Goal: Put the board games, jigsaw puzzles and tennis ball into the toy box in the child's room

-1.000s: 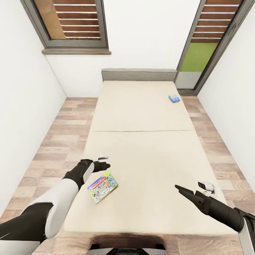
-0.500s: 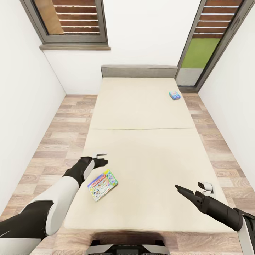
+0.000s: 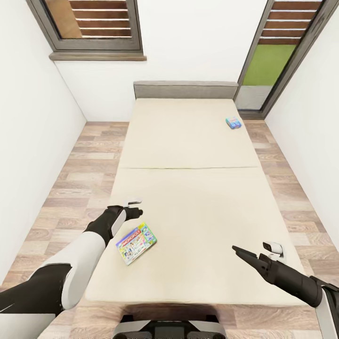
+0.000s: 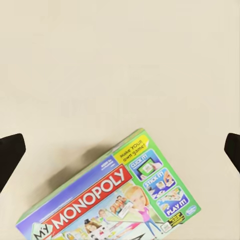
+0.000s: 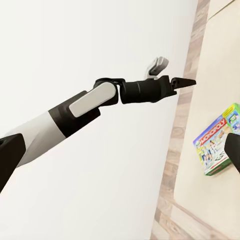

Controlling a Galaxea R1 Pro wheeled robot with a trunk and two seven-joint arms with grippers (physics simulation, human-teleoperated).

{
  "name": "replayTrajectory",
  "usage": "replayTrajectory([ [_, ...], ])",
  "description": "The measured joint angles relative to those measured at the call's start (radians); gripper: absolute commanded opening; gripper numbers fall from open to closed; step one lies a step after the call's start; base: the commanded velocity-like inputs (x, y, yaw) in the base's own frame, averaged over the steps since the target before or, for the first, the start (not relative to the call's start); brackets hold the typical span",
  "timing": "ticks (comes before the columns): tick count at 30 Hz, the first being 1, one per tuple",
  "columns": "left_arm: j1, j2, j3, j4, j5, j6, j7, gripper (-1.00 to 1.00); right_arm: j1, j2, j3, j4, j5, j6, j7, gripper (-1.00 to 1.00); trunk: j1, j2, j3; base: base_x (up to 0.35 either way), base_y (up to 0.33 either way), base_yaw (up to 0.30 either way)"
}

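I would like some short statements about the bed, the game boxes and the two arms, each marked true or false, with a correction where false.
1. The Monopoly box lies flat on the near section of the bed. True.
2. The left gripper is closed on the Monopoly box. False: its jaws are spread and it hangs above the mattress, apart from the box.
3. A small blue box lies near the far right corner of the bed. True.
4. The right gripper holds a tennis ball. False: it holds nothing and points over the mattress.
5. Both game boxes lie on the floor. False: both lie on the mattress.
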Motion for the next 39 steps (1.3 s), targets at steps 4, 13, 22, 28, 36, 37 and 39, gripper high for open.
replayTrajectory([
  [4,-0.001,0.0,0.0,0.0,0.0,-0.008,0.0,1.0,0.0,0.001,0.0,0.0,0.0,0.0,0.0,1.0,0.0,0.0,-0.007,0.0,0.0,0.0],
  [13,-0.002,-0.001,-0.001,0.0,0.0,-0.025,0.001,1.0,0.0,0.002,0.0,0.0,0.0,0.0,-0.009,1.0,0.0,0.0,-0.021,0.0,0.0,0.0],
  [22,-0.002,-0.012,-0.002,0.0,0.0,-0.027,0.001,1.0,0.0,0.003,0.0,0.0,0.0,0.0,-0.02,1.0,0.0,0.0,-0.036,0.0,0.0,0.0],
  [28,-0.002,-0.014,-0.003,0.0,0.0,-0.027,0.0,1.0,0.0,0.003,0.0,0.0,0.0,0.0,-0.021,1.0,0.0,0.0,-0.046,0.0,0.0,0.0],
  [36,-0.002,-0.014,-0.004,-0.001,0.0,-0.028,-0.002,1.0,0.0,0.003,0.0,0.0,0.0,0.0,-0.021,1.0,0.0,0.0,-0.059,0.0,0.0,0.0],
  [37,-0.002,-0.015,-0.004,-0.001,0.0,-0.028,-0.002,1.0,0.0,0.003,0.0,0.0,0.0,0.0,-0.021,1.0,0.0,0.0,-0.06,0.0,0.0,0.0],
  [39,-0.002,-0.014,-0.004,-0.001,0.0,-0.028,-0.002,1.0,0.0,0.003,0.0,0.0,0.0,0.0,-0.021,1.0,0.0,0.0,-0.063,0.0,0.0,0.0],
])
